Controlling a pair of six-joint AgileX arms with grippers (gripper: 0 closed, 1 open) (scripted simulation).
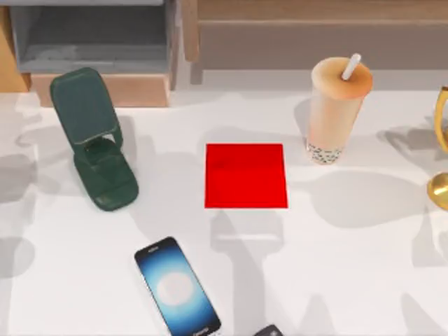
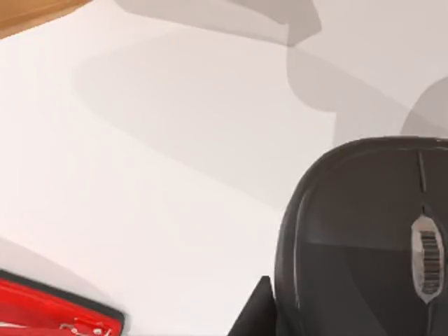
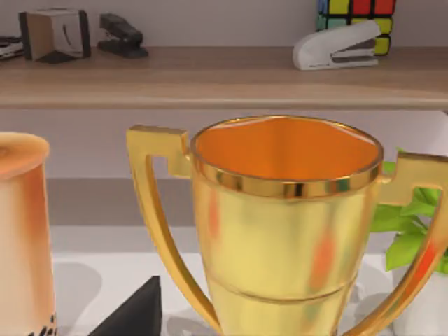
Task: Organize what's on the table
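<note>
White counter (image 1: 336, 266) spans the top view, shelf unit (image 1: 98, 42) along its far edge. Red square mat (image 1: 246, 176) flat at mid-counter. Dark green phone stand (image 1: 94, 136) toward the far-left corner, upright back panel tilted. Smartphone (image 1: 176, 287) lies screen up near the near edge, angled, well apart from the stand. Bubble tea cup (image 1: 336, 108) with straw stands upright toward the far-right, near the mat but not touching. Gold trophy (image 1: 441, 150) at the right edge, cut off by the frame.

Left wrist view: black mouse (image 2: 364, 238) held in the left gripper, close up; a red-edged item in the corner, can't identify it. Right wrist view: trophy upright, cup beside it, white stapler (image 3: 339, 47), black stapler (image 3: 120, 35) and puzzle cube (image 3: 353, 15) on the shelf, green plant (image 3: 409, 224) behind the trophy.

Jaws, right arm: cannot tell.
</note>
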